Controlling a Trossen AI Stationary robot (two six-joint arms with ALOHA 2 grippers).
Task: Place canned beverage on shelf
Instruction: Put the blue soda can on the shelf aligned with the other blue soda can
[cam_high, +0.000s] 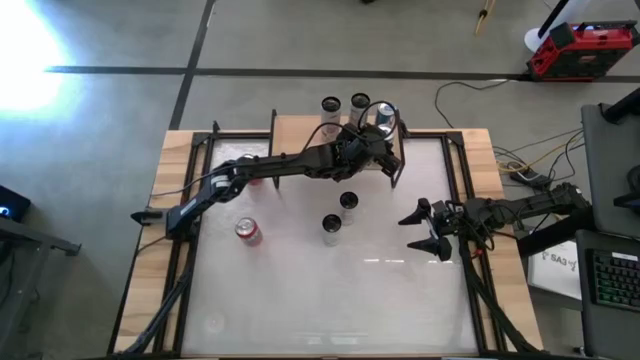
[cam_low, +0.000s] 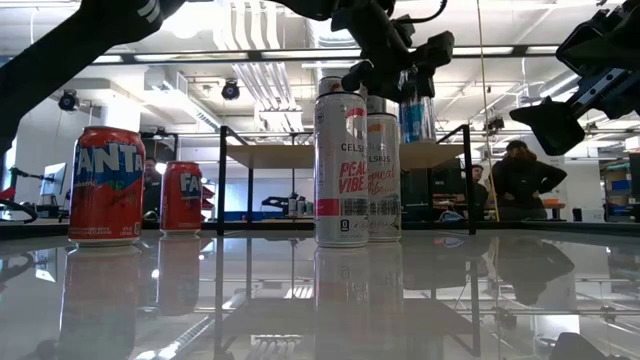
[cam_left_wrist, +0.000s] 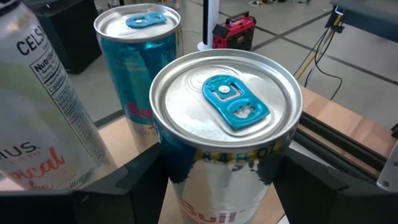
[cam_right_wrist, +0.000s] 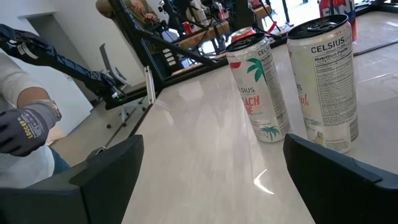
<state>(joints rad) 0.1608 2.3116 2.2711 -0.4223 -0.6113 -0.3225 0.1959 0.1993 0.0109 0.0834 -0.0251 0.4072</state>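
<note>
Nearest, two Celsius cans are waiting mid-frame on the table. Right gripper is idling open, right of centre. Farther up, left gripper is clamping the blue can over the shelf, to set it beside those already there

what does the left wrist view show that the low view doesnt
Only the left wrist view shows can tops: the silver-and-blue can between the left gripper fingers has a blue pull tab, and a teal can stands behind it. Only the low view shows two red Fanta cans on the table and the right gripper hanging open. Both show a white Celsius can.
</note>
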